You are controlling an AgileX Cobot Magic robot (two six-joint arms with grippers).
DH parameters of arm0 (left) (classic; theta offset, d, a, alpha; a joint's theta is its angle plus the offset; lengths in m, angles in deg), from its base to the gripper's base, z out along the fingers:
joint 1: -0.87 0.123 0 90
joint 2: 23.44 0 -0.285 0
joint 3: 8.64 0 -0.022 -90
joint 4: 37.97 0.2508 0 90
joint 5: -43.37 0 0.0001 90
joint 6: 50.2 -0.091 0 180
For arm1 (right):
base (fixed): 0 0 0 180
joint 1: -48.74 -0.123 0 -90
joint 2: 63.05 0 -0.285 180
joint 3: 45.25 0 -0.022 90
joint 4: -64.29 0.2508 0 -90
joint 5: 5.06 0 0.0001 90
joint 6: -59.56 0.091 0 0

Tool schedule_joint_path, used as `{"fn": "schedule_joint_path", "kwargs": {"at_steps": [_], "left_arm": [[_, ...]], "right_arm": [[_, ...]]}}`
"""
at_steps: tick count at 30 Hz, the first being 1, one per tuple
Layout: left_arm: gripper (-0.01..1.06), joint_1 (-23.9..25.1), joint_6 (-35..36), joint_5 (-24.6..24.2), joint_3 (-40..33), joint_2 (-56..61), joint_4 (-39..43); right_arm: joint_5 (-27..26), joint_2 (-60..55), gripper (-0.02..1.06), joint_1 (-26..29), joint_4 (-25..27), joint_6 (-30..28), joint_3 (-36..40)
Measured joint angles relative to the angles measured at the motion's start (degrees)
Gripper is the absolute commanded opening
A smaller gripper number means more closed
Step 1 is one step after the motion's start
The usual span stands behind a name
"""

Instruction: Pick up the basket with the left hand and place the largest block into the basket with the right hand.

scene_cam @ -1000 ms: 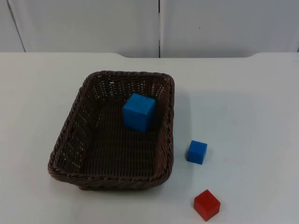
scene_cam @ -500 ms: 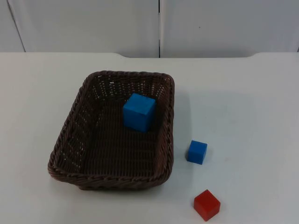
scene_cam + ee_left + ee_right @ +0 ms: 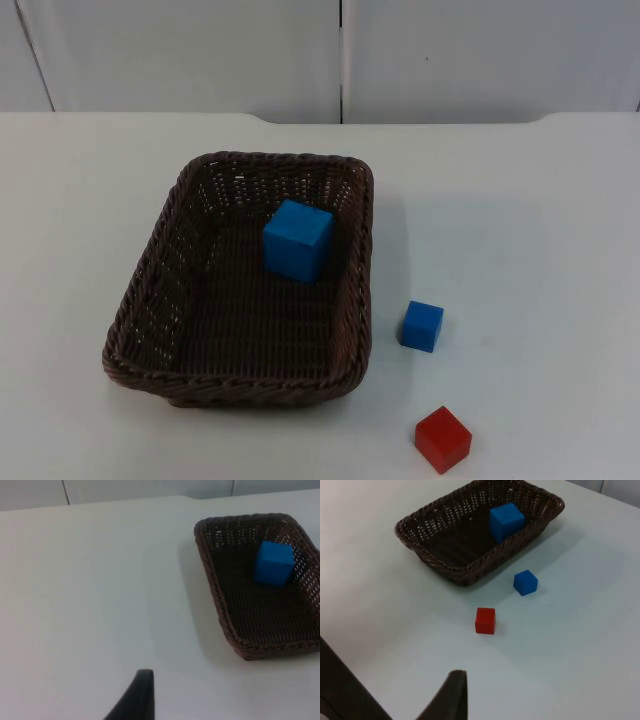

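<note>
Top view gives me the brown wicker basket [image 3: 240,290] standing on the white table [image 3: 520,200], with the large blue block [image 3: 297,240] inside it, near its far right corner. Just to the right of the basket I see the small blue block [image 3: 422,326], and nearer to the front edge the red block [image 3: 442,438], both apart from the basket. Left gripper [image 3: 135,700] waits above bare table, well away from the basket; right gripper [image 3: 447,695] is also raised, well apart from the red block. I cannot tell the state of either one's jaws.
</note>
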Motion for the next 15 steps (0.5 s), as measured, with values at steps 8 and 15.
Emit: {"fn": "schedule_joint_path", "kwargs": {"at_steps": [8,15], "left_arm": [[1.05,0.0,0.0,0.0,0.0,0.0,0.0],[1.05,0.0,0.0,0.0,0.0,0.0,0.0]], "right_arm": [[0.0,0.0,1.05,0.0,0.0,0.0,0.0],[0.0,0.0,1.05,0.0,0.0,0.0,0.0]]}}
